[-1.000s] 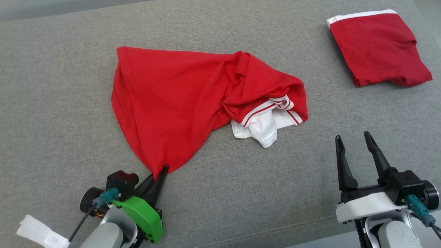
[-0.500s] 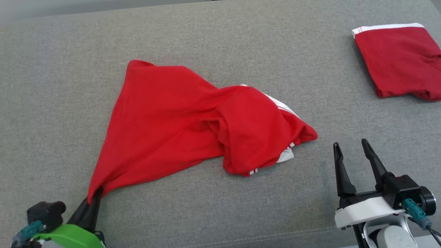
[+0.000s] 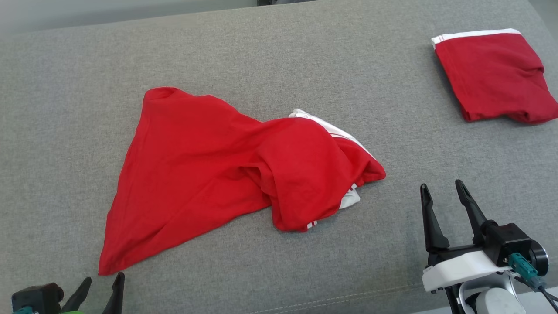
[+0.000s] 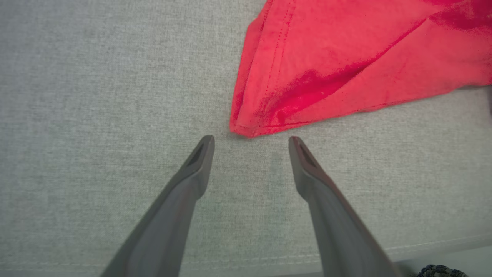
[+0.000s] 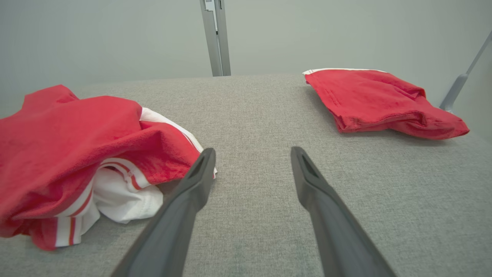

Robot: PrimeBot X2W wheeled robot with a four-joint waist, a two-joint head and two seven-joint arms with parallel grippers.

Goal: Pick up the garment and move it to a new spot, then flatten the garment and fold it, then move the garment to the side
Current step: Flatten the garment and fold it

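Note:
The garment (image 3: 209,174) is a red shirt with white striped trim, lying crumpled on the grey cushion and bunched at its right end. Its near left corner (image 4: 250,129) lies flat just beyond my left gripper (image 3: 103,280), whose fingers stand open and apart from the cloth (image 4: 251,139). My right gripper (image 3: 441,186) hovers open to the right of the garment, holding nothing. In the right wrist view the bunched end (image 5: 96,161) lies left of the open gripper (image 5: 251,152).
A second red garment (image 3: 495,76), folded, lies at the far right of the cushion (image 3: 283,52); it is seen too in the right wrist view (image 5: 380,102). The cushion's front seam (image 3: 305,301) runs close to both grippers. A metal post (image 5: 215,36) stands behind.
My left gripper dragged the garment's corner toward the near left, then opened and let it go; the corner now lies on the cushion. The head camera shifted. The right gripper stayed open.

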